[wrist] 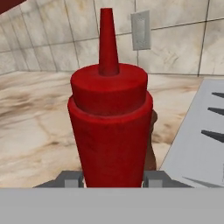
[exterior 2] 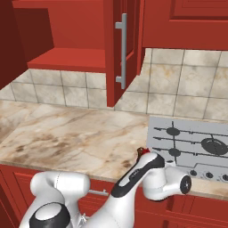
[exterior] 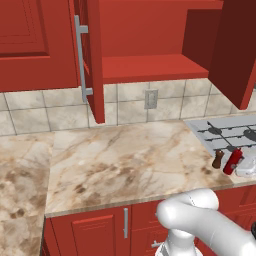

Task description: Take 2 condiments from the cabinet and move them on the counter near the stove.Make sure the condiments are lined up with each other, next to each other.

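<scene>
1. Confirm the position: the red squeeze bottle (exterior: pixel 233 161) is tilted over the counter (exterior: pixel 130 155), just beside the brown shaker (exterior: pixel 218 159), at the stove (exterior: pixel 227 131) edge.
2. Note the gripper (wrist: pixel 113 178): its jaws flank the bottle base; whether they pinch it cannot be told.
3. Make sure the jaws are closed on it, then bring the bottle closer to the brown shaker.

No text, label, brand, number or sign is showing legibly anywhere. The slim red squeeze bottle with the pointed nozzle (wrist: pixel 109 127) is presenting a plain, unprinted body in the hand view. The small grey wall outlet plate (exterior: pixel 151 99) on the beige tiled backsplash is carrying no marking, and the dark round knobs (exterior 2: pixel 201 174) along the front of the flat silver-grey cooktop (exterior 2: pixel 191 144) are showing no readable numerals.
</scene>
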You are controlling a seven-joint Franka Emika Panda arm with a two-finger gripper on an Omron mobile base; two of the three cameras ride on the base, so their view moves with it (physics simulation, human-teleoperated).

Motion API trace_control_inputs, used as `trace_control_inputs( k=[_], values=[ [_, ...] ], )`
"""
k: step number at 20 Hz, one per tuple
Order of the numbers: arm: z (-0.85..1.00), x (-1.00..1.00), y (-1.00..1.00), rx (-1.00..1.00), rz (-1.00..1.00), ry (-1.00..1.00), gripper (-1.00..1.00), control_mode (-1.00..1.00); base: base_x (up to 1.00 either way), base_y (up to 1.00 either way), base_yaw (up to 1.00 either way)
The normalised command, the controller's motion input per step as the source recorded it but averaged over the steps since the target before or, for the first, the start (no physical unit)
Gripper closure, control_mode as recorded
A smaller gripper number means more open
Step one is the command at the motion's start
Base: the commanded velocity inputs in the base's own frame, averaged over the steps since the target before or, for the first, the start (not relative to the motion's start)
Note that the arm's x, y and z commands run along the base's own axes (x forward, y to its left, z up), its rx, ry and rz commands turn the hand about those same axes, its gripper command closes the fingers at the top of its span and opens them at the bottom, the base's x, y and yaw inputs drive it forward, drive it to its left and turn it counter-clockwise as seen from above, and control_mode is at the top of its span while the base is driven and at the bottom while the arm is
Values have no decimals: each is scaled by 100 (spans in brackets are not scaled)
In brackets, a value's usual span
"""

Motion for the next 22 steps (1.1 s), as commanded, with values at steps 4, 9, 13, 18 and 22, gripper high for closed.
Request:
trace_control_inputs(
  k=[4,9,13,18,22],
  values=[
    [-3,15,0,0,0,0,100,-100,0,0,0],
    [-15,12,0,0,0,0,100,-100,0,0,0],
    [-18,9,0,0,0,0,100,-100,0,0,0],
    [-9,12,0,0,0,0,100,-100,0,0,0],
    [-7,15,0,0,0,0,100,-100,0,0,0]
  ],
)
